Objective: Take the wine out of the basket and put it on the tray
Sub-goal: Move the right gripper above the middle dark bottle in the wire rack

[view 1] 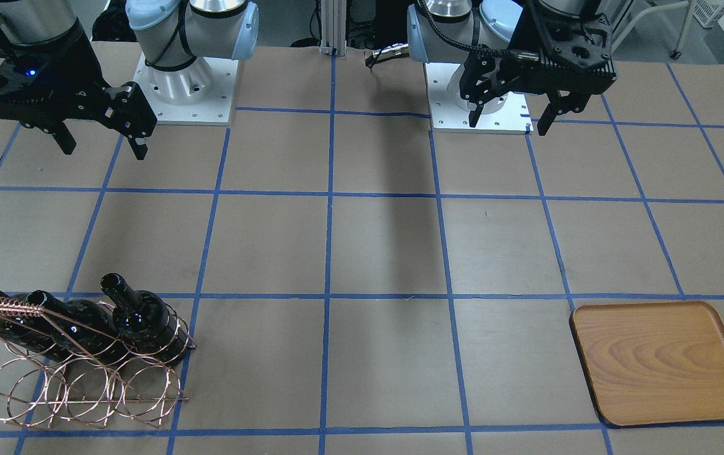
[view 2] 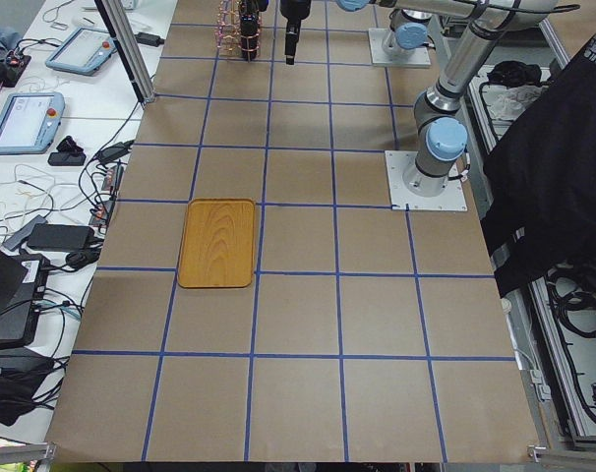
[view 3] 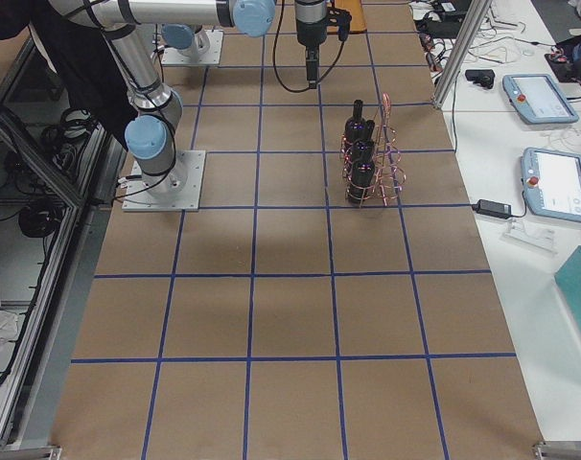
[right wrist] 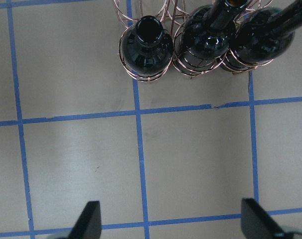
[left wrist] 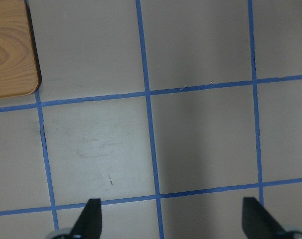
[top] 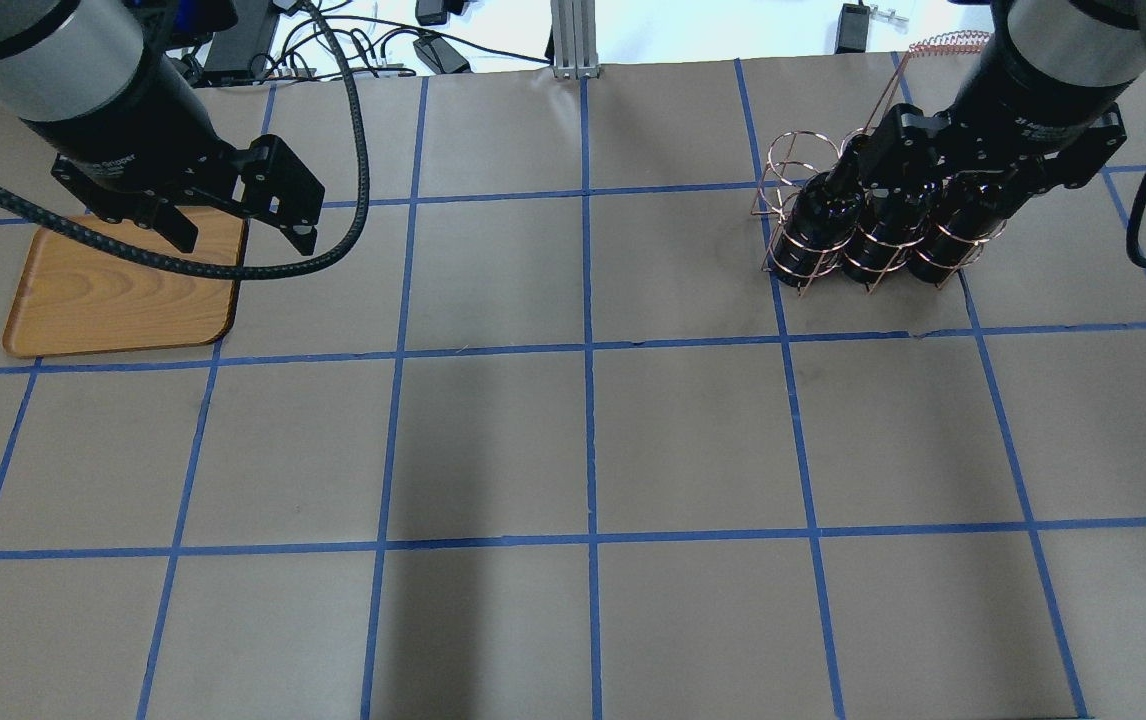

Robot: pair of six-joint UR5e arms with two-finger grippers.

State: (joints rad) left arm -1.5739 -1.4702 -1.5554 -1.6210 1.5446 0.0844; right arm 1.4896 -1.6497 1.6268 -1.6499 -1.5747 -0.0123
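The basket up front holds all three wine bottles, with the tray well apart. The right gripper and left gripper hang spread and empty. Likely risks: a bottle snags the wire and drags the basket, or the slick glass slips.

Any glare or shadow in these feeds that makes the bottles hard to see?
Front-facing view: a broad shadow band darkens the table centre, clear of the wine bottles, which show only small highlights. Right wrist view: sharp, evenly lit. Overhead view: the right arm overlaps the necks. Left side view: bottles tiny at the top edge.
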